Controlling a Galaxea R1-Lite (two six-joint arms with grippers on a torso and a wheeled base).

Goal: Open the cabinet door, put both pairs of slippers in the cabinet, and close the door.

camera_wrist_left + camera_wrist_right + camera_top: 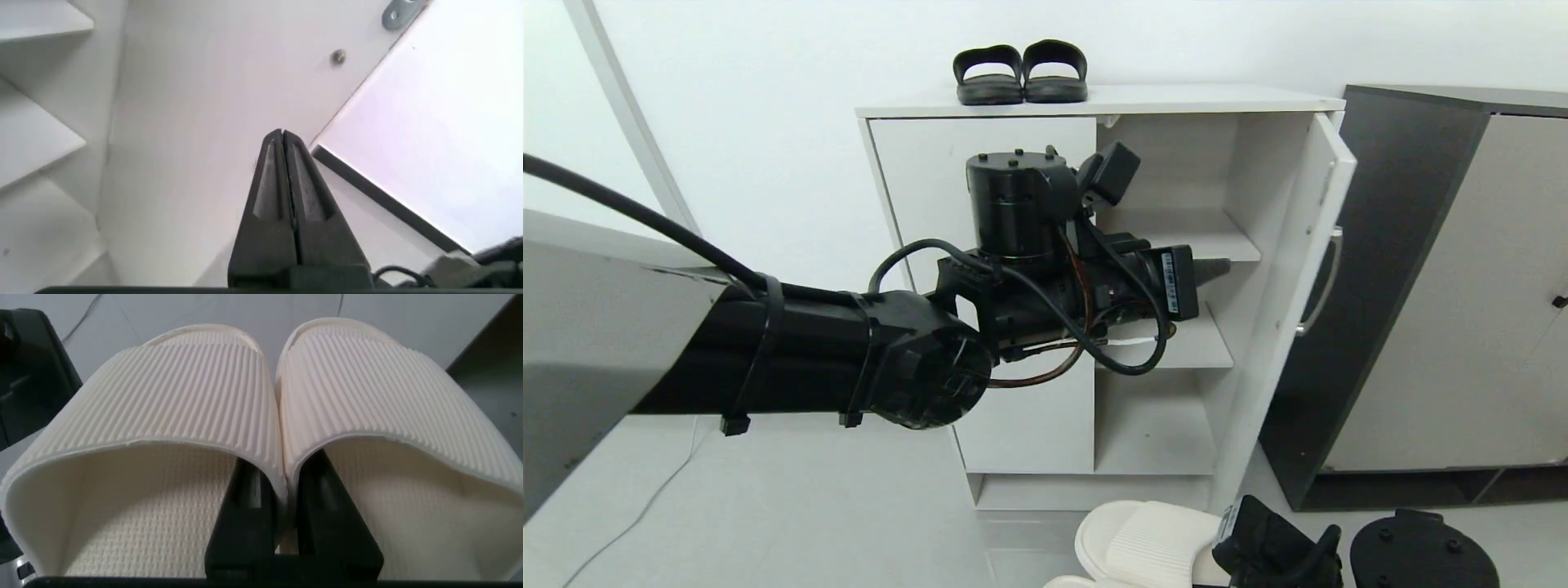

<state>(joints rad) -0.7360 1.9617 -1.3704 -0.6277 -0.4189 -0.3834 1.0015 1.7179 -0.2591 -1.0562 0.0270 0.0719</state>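
**Q:** What does the left arm show?

**A:** The left gripper (282, 140) is held in front of the right compartment of the white cabinet (980, 163), level with its shelves (1176, 237). Its fingers are pressed together along their whole length and grasp nothing.

**Q:** And the cabinet door?

**A:** The cabinet door (1307, 269) stands swung out to the right, baring the compartment. The left panel lies flat.

**Q:** Where are the two pairs?

**A:** The black slippers (1021, 73) sit side by side on the cabinet top, toes toward the wall. The white slippers (204, 400) are low in front of the cabinet, near the foot of the door.

**Q:** What holds them?

**A:** The right gripper (283, 469) is clenched on them, one finger inside each slipper, pinching the two adjoining side walls together.

**Q:** What stands to the right?

**A:** A dark grey cabinet (1388, 286), just beside the swung door
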